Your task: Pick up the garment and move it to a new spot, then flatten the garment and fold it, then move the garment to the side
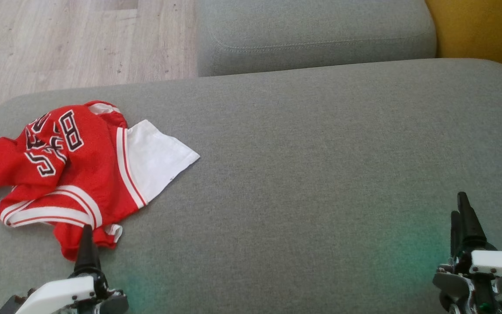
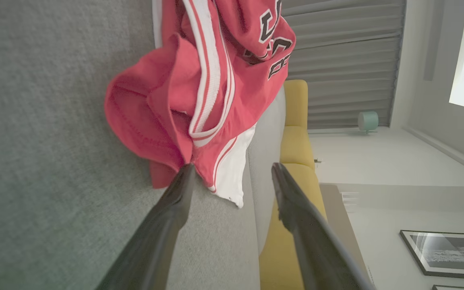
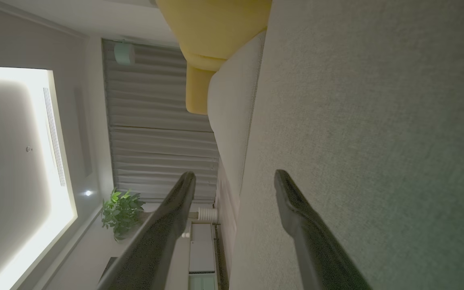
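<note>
The garment (image 1: pixel 66 170) is a red jersey with white trim and black lettering. It lies crumpled at the left end of the grey cushion (image 1: pixel 320 165), with a white panel spread to its right. My left gripper (image 1: pixel 87 231) sits at the garment's near edge. In the left wrist view the garment (image 2: pixel 199 92) lies just beyond the left gripper (image 2: pixel 233 171), whose jaws are open, and one fingertip (image 2: pixel 187 171) is at the red hem. My right gripper (image 1: pixel 458 207) hovers over bare cushion at the lower right. Its jaws are open and empty in the right wrist view (image 3: pixel 234 177).
A second grey cushion (image 1: pixel 316 35) lies behind the first, with a yellow one (image 1: pixel 482 30) at the far right. Wood floor (image 1: pixel 59 39) shows beyond the cushion's rounded left corner, close to the garment. Wide bare cushion stretches to the garment's right.
</note>
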